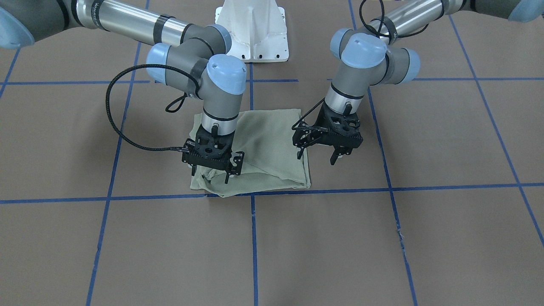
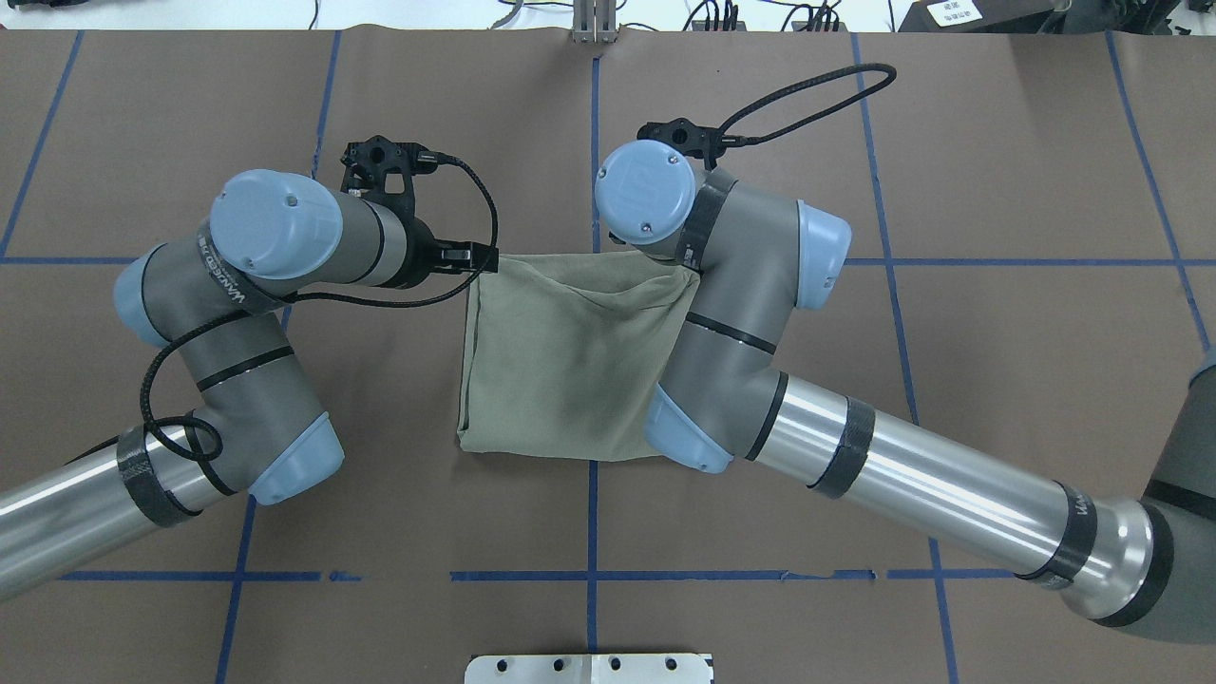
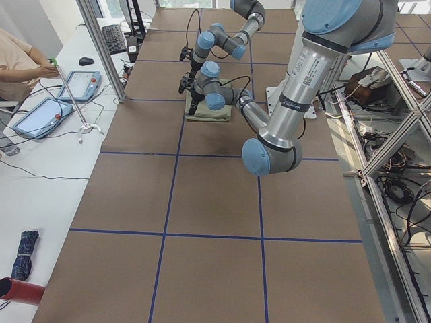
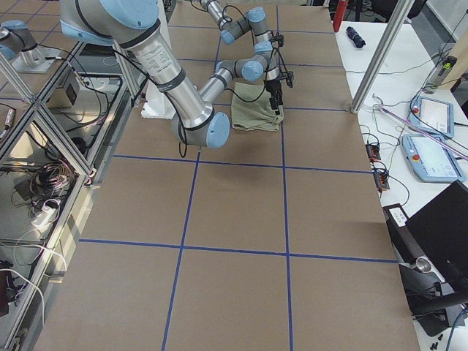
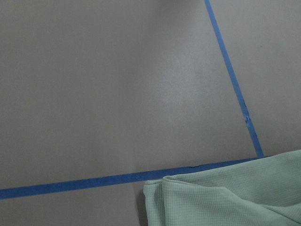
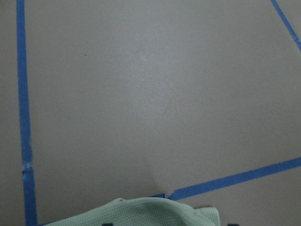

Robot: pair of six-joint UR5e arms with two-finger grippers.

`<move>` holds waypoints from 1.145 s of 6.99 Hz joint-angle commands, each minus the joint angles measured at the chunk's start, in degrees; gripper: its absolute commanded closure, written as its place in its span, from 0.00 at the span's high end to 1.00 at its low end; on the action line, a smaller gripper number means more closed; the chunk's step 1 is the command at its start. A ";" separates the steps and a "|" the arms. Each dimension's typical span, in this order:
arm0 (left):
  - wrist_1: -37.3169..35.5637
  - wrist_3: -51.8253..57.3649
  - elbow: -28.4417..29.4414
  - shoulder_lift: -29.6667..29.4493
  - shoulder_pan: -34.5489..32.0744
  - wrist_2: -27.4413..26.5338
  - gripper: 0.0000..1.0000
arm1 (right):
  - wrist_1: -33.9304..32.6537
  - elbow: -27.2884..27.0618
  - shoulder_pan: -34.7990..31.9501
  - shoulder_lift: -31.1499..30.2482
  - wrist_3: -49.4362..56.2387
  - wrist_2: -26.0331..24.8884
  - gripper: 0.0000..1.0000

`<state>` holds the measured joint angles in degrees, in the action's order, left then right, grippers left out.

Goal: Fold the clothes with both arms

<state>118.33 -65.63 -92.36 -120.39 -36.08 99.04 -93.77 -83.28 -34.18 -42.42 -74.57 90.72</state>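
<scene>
The clothes are one pale sage-green shirt [image 1: 265, 146], folded into a rough square on the brown table; it also shows in the overhead view [image 2: 570, 370]. My right gripper [image 1: 211, 175] hangs open over the shirt's bunched front corner, its fingers pointing down and spread apart. My left gripper [image 1: 317, 158] is open at the shirt's opposite side edge, one finger over the fabric edge and the other over bare table. Neither holds cloth. In the wrist views only a shirt corner [image 5: 225, 200] and a rumpled edge [image 6: 136, 214] show.
Blue tape lines [image 1: 253, 242] divide the brown table into squares. The white pedestal base [image 1: 253, 29] stands behind the shirt. A person [image 3: 20, 64] sits at a side table with tablets [image 3: 37, 114]. Another side table holds pendants [image 4: 435, 157].
</scene>
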 commanded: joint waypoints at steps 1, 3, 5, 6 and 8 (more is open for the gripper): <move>6.61 -9.12 5.32 -0.72 2.58 -4.52 0.90 | -0.27 -3.28 -2.03 -1.34 3.11 4.81 1.00; 7.27 -9.43 5.61 -0.98 3.65 -4.91 0.77 | -0.19 -3.38 -1.95 -1.61 3.03 4.81 1.00; 7.18 -9.34 5.52 -1.16 4.87 -5.09 0.49 | -0.10 -3.82 -1.95 -2.22 2.94 4.73 1.00; 7.18 -9.34 5.35 -1.07 5.06 -5.17 0.49 | -0.10 -3.91 -1.86 -2.23 2.50 4.55 1.00; 7.18 -9.25 5.43 -0.98 6.55 -5.18 0.49 | -0.10 -3.91 -1.86 -2.31 2.24 4.46 1.00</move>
<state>125.51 -74.95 -86.92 -121.35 -30.13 93.88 -93.87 -87.16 -36.05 -44.65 -72.20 95.24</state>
